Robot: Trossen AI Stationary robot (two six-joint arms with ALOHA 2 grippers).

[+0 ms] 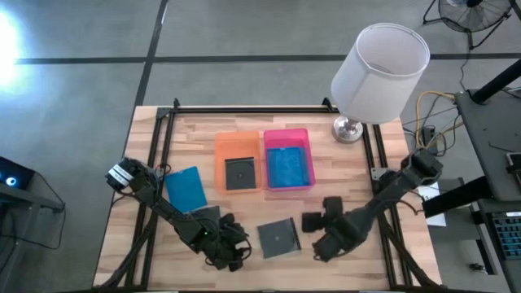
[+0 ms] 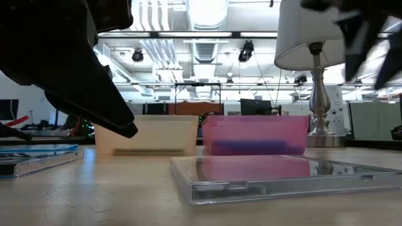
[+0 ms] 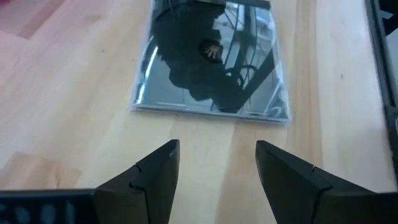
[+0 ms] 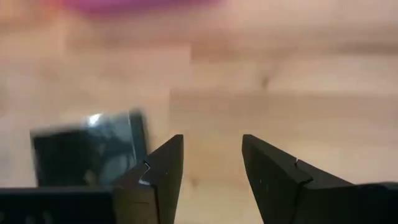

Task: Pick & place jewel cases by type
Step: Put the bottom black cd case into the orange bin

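Observation:
A dark clear jewel case [image 1: 279,238] lies flat on the table near the front middle, and shows in the left wrist view as well [image 3: 211,59]. My left gripper [image 3: 217,158] stands open just to its left [image 1: 238,251], pointing at it. My right gripper [image 4: 212,155] hangs open to the case's right [image 1: 316,224], with nothing between its fingers. A blue jewel case [image 1: 185,188] lies flat at the left. The orange tray [image 1: 238,143] holds a dark case [image 1: 239,173]. The pink tray [image 1: 288,135] holds a blue case [image 1: 289,168].
A lamp with a white shade [image 1: 378,73] stands at the back right corner. Black frame rails [image 1: 159,138] run along the table's sides. Another dark flat piece [image 1: 207,213] lies partly under my left arm. Bare wood shows between the trays and the front case.

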